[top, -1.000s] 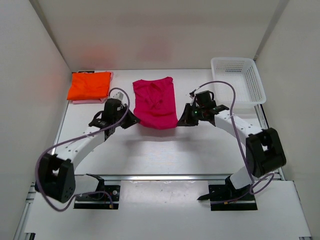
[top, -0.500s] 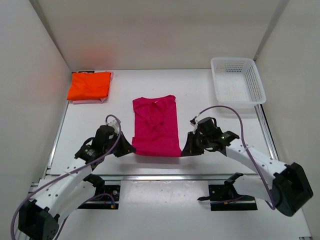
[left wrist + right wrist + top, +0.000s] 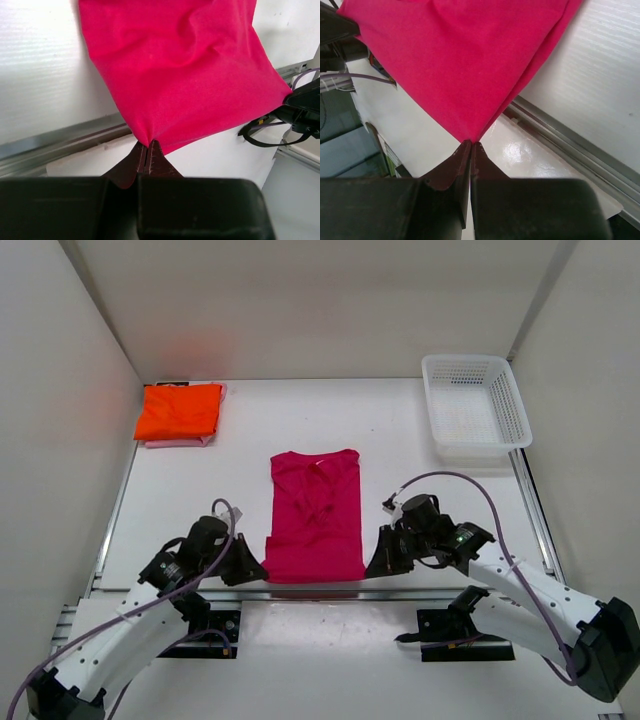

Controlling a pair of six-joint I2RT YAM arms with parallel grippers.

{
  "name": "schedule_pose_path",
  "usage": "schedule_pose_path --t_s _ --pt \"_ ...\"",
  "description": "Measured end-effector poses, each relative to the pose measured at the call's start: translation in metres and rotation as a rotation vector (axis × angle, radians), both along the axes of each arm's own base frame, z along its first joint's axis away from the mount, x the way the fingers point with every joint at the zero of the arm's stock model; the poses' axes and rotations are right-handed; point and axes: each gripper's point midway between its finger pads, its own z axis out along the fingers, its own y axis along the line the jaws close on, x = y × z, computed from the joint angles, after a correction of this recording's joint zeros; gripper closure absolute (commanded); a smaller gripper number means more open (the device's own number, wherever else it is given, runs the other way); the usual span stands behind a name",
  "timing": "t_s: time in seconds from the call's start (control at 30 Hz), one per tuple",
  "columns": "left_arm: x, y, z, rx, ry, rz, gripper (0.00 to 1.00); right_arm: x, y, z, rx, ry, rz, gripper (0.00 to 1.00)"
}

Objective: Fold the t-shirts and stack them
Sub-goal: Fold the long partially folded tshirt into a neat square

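A deep magenta t-shirt point(image 3: 316, 515) lies stretched lengthwise in the middle of the table, its near hem pulled over the front edge. My left gripper point(image 3: 259, 573) is shut on the hem's left corner point(image 3: 146, 141). My right gripper point(image 3: 371, 567) is shut on the hem's right corner point(image 3: 471, 141). The cloth point(image 3: 180, 65) fans out taut from both pinches point(image 3: 460, 60). At the back left an orange t-shirt point(image 3: 180, 409) lies folded on top of a light pink t-shirt point(image 3: 160, 443), of which only an edge shows.
A white mesh basket point(image 3: 474, 411) stands at the back right corner. A metal rail point(image 3: 400, 594) runs along the table's front edge, right under the pulled hem. White walls close the sides and back.
Both arms have drawn back toward the front edge with the magenta t-shirt's hem in them, dragging it from the back middle nearer and stretching it out flat.
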Motion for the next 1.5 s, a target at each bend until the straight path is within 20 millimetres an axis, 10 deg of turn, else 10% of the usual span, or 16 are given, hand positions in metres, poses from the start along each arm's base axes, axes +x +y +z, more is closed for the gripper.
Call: schedule_pose_path --t_s 0.3,0.63,1.07,1.17,1.33,1.5 --pt "0.042 -0.006 0.036 0.024 -0.006 0.026 1.0 0.045 0.001 0.025 -0.013 -0.003 -0.035 1.0" --pt "0.183 -0.015 0.076 0.028 -0.128 0.117 1.0 0.18 0.004 0.061 -0.064 -0.135 -0.064 1.0" --pt "0.278 -0.01 0.051 0.053 -0.114 0.179 0.99 0.278 -0.006 0.039 -0.126 -0.15 -0.083 1.0" --pt "0.299 -0.012 0.051 0.05 -0.129 0.183 0.71 0.3 -0.009 0.043 -0.124 -0.171 -0.093 0.98" --pt "0.34 -0.016 0.046 0.0 -0.138 0.204 0.37 0.349 -0.017 0.038 -0.14 -0.21 -0.144 0.64" --pt "0.382 -0.006 0.054 -0.069 -0.179 0.24 0.37 0.378 -0.034 0.033 -0.199 -0.239 -0.21 0.54"
